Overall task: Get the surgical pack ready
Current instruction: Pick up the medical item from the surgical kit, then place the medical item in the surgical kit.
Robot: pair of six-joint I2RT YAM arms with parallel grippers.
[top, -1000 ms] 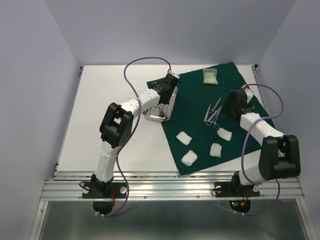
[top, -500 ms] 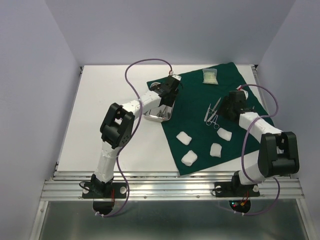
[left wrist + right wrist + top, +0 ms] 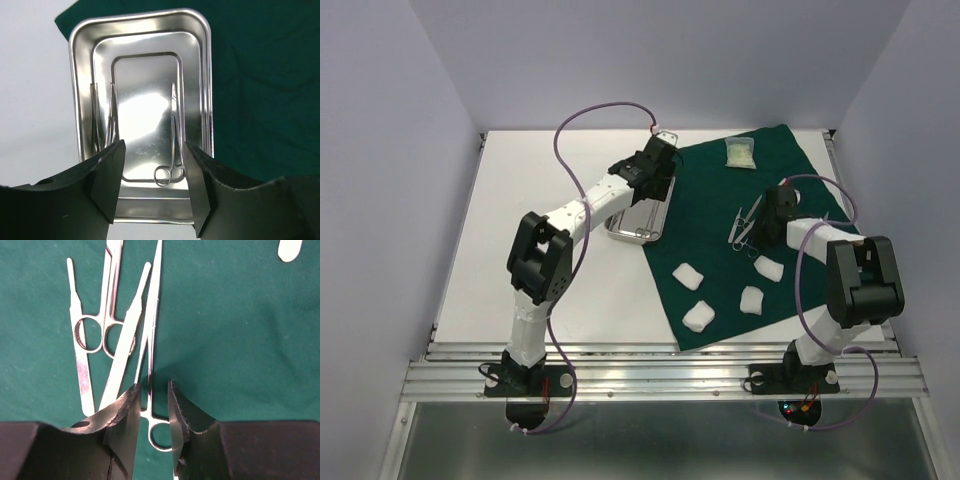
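The steel tray [image 3: 636, 237] sits half on the dark green drape's [image 3: 790, 175] left corner. In the left wrist view a pair of forceps [image 3: 173, 131] and a second thin tool [image 3: 110, 117] lie inside the tray [image 3: 75, 100]. My left gripper [image 3: 153, 167] hovers open above them, holding nothing. My right gripper [image 3: 152, 405] is down on the drape [image 3: 240, 340], jaws narrow, straddling the handle of another forceps [image 3: 150, 347]; some cloth still shows between finger and steel. Beside it lie ringed scissors [image 3: 107, 300] and two flat steel handles [image 3: 82, 370]. Several white gauze pads [image 3: 689, 274] lie nearer.
A pale packet [image 3: 741, 152] rests at the drape's far edge. The white table [image 3: 530, 230] extends left of the tray. Purple cables loop over both arms. The drape's near corner reaches the table's front rail [image 3: 650, 350].
My left gripper opened, leaving the forceps in the tray, and drew back upward. My right gripper moved left onto the instruments and its jaws narrowed around a forceps handle.
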